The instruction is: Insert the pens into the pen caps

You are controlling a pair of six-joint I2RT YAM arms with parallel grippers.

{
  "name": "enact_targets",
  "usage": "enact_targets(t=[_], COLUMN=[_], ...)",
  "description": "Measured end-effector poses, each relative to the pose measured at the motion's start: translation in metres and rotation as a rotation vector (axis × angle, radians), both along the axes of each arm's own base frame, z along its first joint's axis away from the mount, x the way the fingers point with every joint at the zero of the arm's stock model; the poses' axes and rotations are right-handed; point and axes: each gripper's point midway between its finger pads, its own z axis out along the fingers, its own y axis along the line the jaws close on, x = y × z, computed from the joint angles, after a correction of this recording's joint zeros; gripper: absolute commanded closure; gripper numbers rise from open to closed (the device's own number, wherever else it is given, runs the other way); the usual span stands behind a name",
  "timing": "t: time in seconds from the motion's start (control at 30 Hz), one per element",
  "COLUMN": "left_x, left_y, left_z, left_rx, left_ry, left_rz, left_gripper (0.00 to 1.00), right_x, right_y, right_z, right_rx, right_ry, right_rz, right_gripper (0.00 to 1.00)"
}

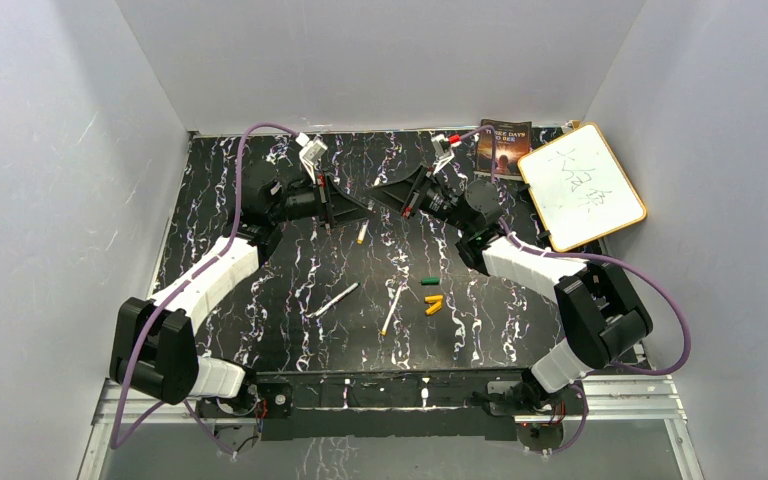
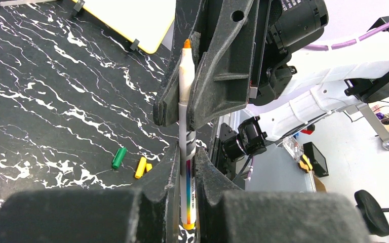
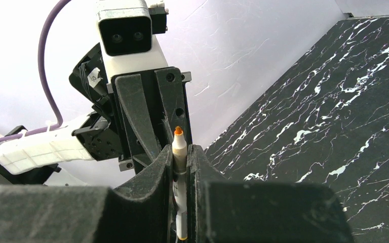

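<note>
1. The left gripper [image 2: 187, 164] is closed around the lower barrel of an orange-tipped pen [image 2: 185, 96], at its rainbow-striped label.
2. The right gripper [image 3: 181, 159] is clamped on the same pen higher up, facing the left gripper, and the orange tip pokes out past its fingers.
3. This pen is held over the far middle of the black marbled table [image 1: 260, 250]; its lower end is well clear of the surface.
4. A second pen [image 1: 335, 299] and a third pen [image 1: 393, 310] lie flat and apart, nearer the arm bases.
5. A green cap [image 1: 429, 282] lies right of the third pen. A yellow-orange cap [image 1: 434, 298] and a second yellow-orange cap [image 1: 433, 308] lie side by side just beyond it, towards the bases.
6. A whiteboard [image 1: 582, 185] and a book [image 1: 505, 148] occupy the far right corner.
</note>
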Motion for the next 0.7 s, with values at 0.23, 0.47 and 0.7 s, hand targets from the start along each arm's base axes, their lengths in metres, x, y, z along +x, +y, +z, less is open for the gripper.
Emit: enact_targets(t=[0.23, 0.47, 0.7], left_x=[0.001, 0.003, 0.009], left_y=[-0.001, -0.002, 0.001], left_z=[-0.002, -0.009, -0.023], left_rx=[0.0, 0.008, 0.057], left_ry=[0.011, 0.022, 0.032], left_rz=[-0.003, -0.01, 0.028], left_gripper=[1.0, 1.0, 1.0], right_x=[0.001, 0.003, 0.008], right_y=[0.0, 0.0, -0.012], right_z=[-0.002, -0.009, -0.015], right_rx=[-0.014, -0.04, -0.131], right_ry=[-0.015, -0.011, 0.015], right_rz=[-0.007, -0.015, -0.104], right_gripper=[1.0, 0.69, 0.43])
